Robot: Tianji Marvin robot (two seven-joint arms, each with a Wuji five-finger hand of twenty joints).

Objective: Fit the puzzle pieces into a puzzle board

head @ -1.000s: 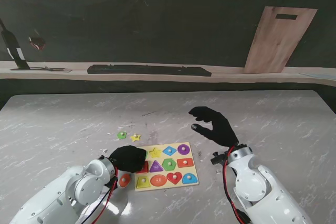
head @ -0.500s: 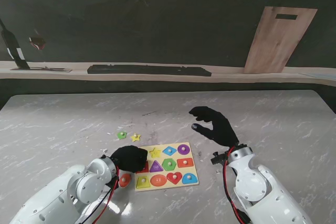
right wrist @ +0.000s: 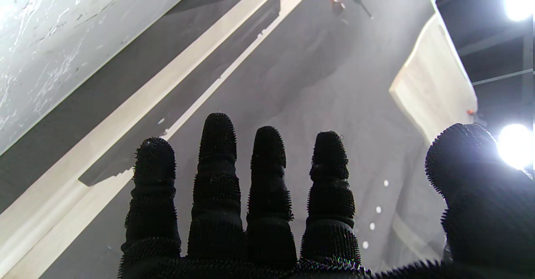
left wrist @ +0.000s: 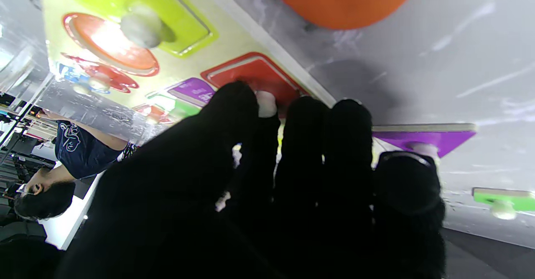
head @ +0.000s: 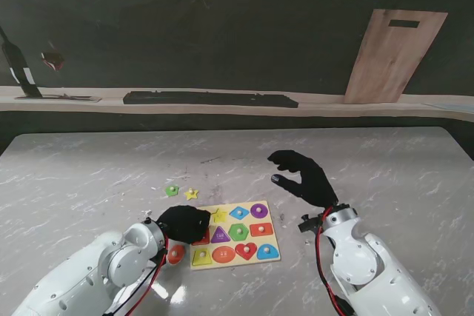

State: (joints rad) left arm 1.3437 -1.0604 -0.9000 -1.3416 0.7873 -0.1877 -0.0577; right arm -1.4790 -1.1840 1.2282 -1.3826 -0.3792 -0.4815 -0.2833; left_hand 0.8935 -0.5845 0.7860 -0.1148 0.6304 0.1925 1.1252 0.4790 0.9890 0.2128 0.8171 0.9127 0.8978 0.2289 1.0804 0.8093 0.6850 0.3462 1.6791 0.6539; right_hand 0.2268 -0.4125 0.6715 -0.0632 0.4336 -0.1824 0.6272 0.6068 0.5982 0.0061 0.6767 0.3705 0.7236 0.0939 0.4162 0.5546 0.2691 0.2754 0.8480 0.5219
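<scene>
The yellow puzzle board point(head: 235, 236) lies near me, most slots filled with coloured pieces. My left hand point(head: 184, 222) covers its far left corner. In the left wrist view its fingertips point(left wrist: 234, 103) are bunched on the white knob point(left wrist: 266, 103) of the red piece point(left wrist: 255, 75), which lies flat in the board. An orange piece point(head: 175, 254) rests on the table just left of the board. A purple piece point(left wrist: 422, 136) by the little finger is hidden in the stand's view. My right hand point(head: 302, 177) hangs open above the table, right of the board.
A green piece point(head: 172, 190) and a yellow star point(head: 192, 194) lie loose on the marble table point(head: 385, 175), farther from me than the board. A ledge with a long black bar point(head: 210, 98) and a leaning wooden board point(head: 392, 55) runs behind.
My left hand has barely moved over the board's corner, and the orange piece looks the same. The right hand has stayed where it was.
</scene>
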